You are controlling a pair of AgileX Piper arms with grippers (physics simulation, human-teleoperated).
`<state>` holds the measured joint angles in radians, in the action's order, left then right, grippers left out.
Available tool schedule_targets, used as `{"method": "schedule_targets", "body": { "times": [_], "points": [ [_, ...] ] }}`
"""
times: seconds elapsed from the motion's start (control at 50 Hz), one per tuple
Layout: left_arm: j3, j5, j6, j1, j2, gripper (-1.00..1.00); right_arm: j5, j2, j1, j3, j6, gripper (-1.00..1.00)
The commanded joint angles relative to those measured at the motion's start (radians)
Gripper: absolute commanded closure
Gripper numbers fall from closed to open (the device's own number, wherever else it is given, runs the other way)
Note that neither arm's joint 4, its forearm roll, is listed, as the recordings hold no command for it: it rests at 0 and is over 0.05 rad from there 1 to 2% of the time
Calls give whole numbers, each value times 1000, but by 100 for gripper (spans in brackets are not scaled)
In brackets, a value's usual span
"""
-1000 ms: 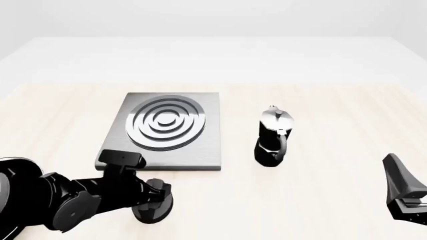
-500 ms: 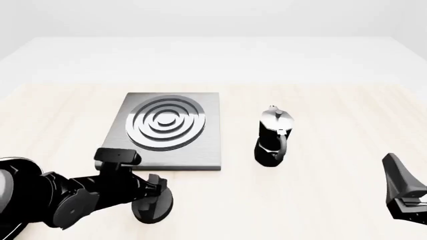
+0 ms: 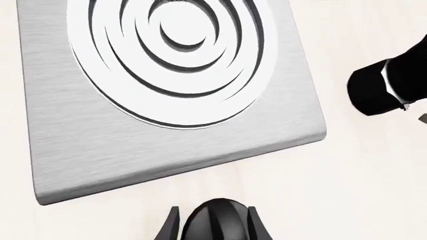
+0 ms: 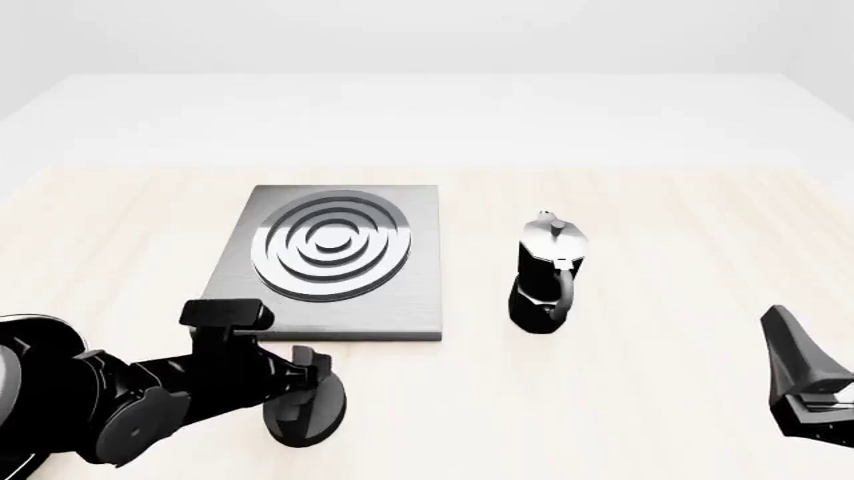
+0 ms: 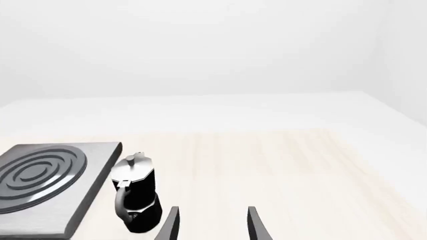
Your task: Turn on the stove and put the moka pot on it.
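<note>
The stove (image 4: 336,262) is a flat grey plate with concentric rings, left of the table's centre; it fills the left wrist view (image 3: 160,100). The moka pot (image 4: 547,276) stands upright on the table to the stove's right, handle toward me, also seen in the right wrist view (image 5: 135,197). My left gripper (image 4: 308,384) is low in front of the stove, open, its fingers straddling the black oval knob (image 3: 217,225). My right gripper (image 5: 212,221) is open and holds nothing, at the near right (image 4: 801,385), short of the pot.
The black oval knob (image 4: 304,415) lies on the table just in front of the stove's near edge. Bare light wood tabletop (image 4: 667,230) stretches right of the pot, and the table's far edge runs behind the stove.
The left arm's wrist has shifted slightly left over the knob. Knob, stove, pot and right gripper stay where they were.
</note>
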<state>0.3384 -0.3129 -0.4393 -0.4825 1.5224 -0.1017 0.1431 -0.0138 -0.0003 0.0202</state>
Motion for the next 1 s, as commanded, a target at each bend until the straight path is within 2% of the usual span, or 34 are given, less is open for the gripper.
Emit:
{"method": "schedule_targets", "body": {
  "times": [0.02,0.2,0.46,0.6,0.64,0.66,0.68,0.78,0.84,0.88,1.0],
  "points": [
    [-45,68,214,138,-45,-100,-11,16,4,0,-9,-100],
    [-43,98,234,178,-99,-100,-9,13,5,0,-15,-100],
    [-57,114,223,192,-141,-100,-11,16,6,0,-18,-100],
    [-67,119,210,197,-180,-100,-61,85,6,-2,-5,-100],
    [-71,131,248,215,-246,-100,-71,112,2,-14,1,-100],
    [-70,135,251,216,-257,-100,-42,88,18,-27,13,-100],
    [-63,151,263,230,-293,-100,-44,130,23,-43,30,-100],
    [-53,194,343,288,-462,-100,3,213,82,-123,35,-100],
    [-83,186,326,298,-533,-100,20,276,112,-162,125,-100],
    [-122,139,215,285,-504,-100,46,311,136,-199,149,-100],
    [-204,79,220,317,-639,-100,111,334,161,-273,167,-100]
  ]
}}
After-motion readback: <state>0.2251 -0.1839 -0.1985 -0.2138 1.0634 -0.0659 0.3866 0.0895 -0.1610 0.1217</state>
